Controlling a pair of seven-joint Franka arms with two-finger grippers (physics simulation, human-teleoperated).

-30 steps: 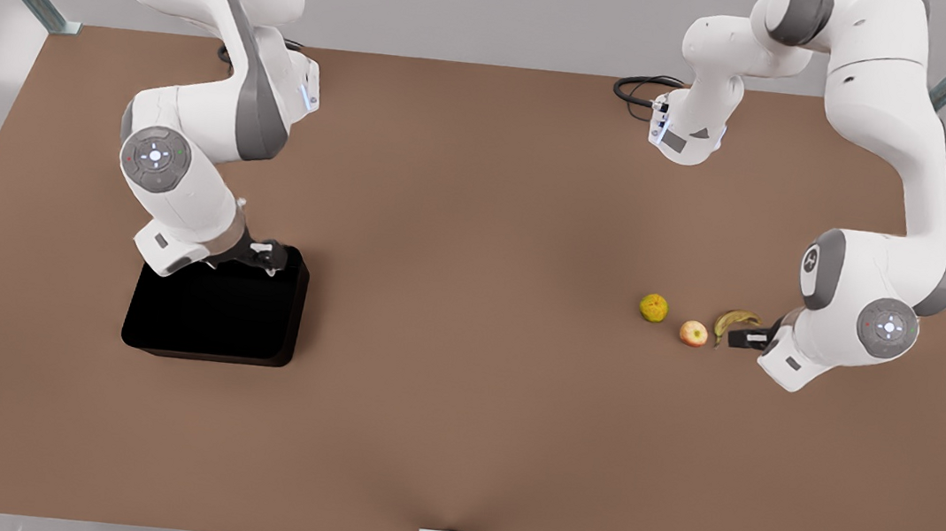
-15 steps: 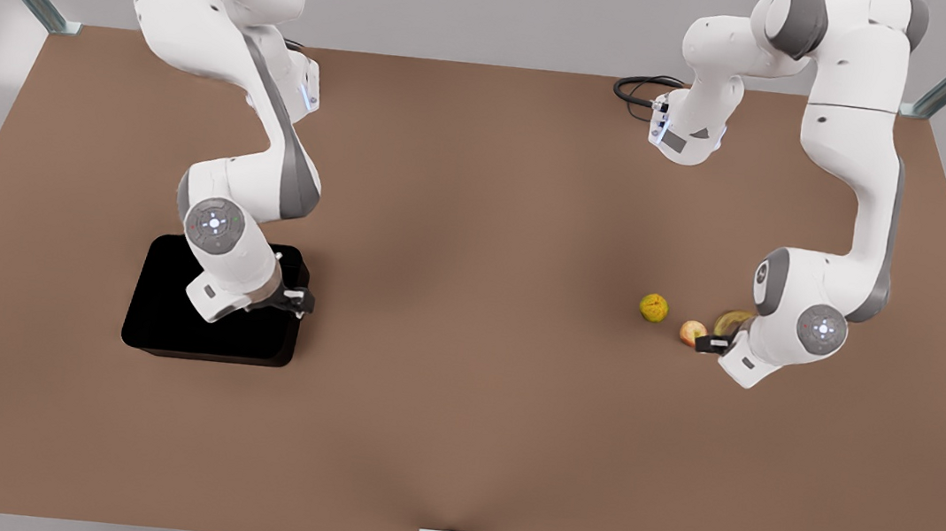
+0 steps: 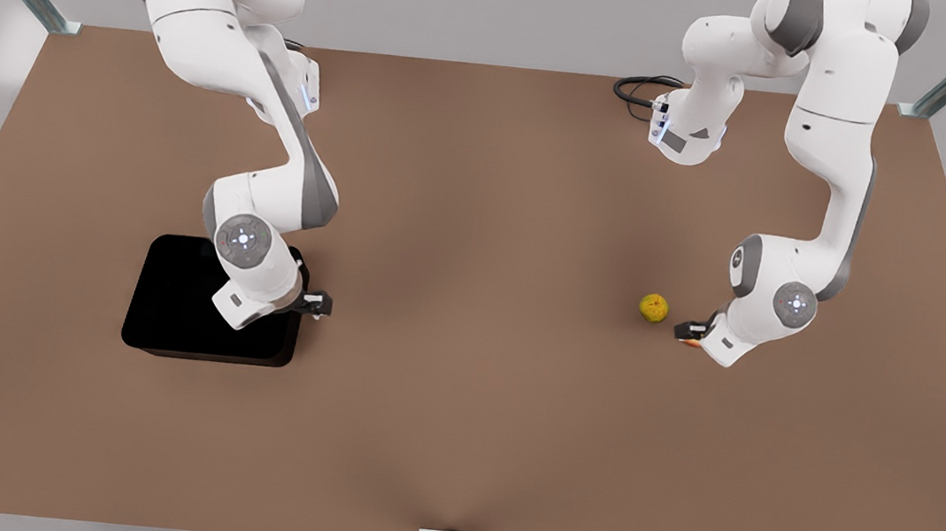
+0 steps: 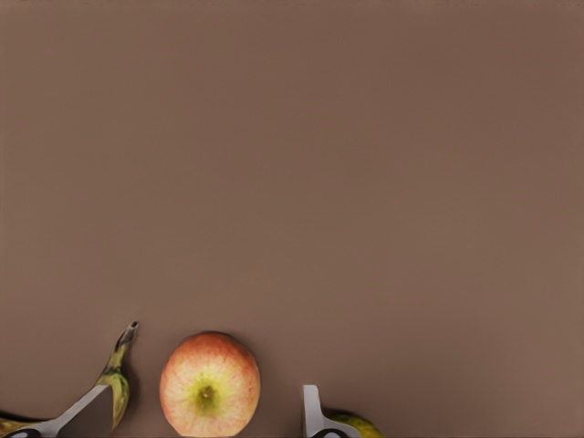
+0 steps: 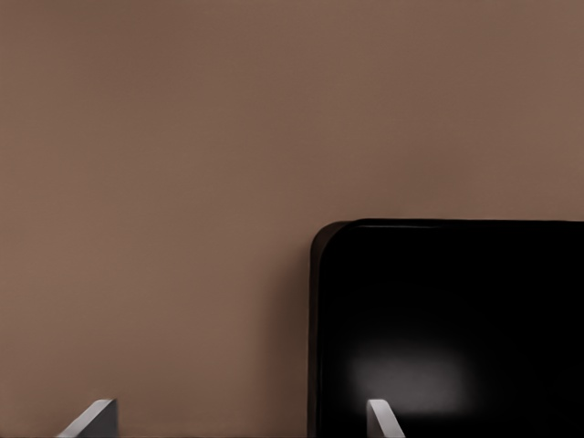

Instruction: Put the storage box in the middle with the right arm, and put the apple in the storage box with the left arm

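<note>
The left gripper (image 4: pixel 201 429) gapes wide around the apple (image 4: pixel 210 384), not touching. The right gripper (image 5: pixel 242 424) straddles the box (image 5: pixel 456 319) wall, spread apart.

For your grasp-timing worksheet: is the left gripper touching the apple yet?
Apart. In the left wrist view the apple sits between the left gripper's open fingers, with brown table showing on both sides of it.

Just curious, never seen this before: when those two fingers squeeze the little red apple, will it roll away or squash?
The apple is round, so it may roll if nudged off-centre. It looks firm and smooth-skinned, so probably no squashing, perhaps some slipping. The left gripper is open with a finger on either side of it.
</note>
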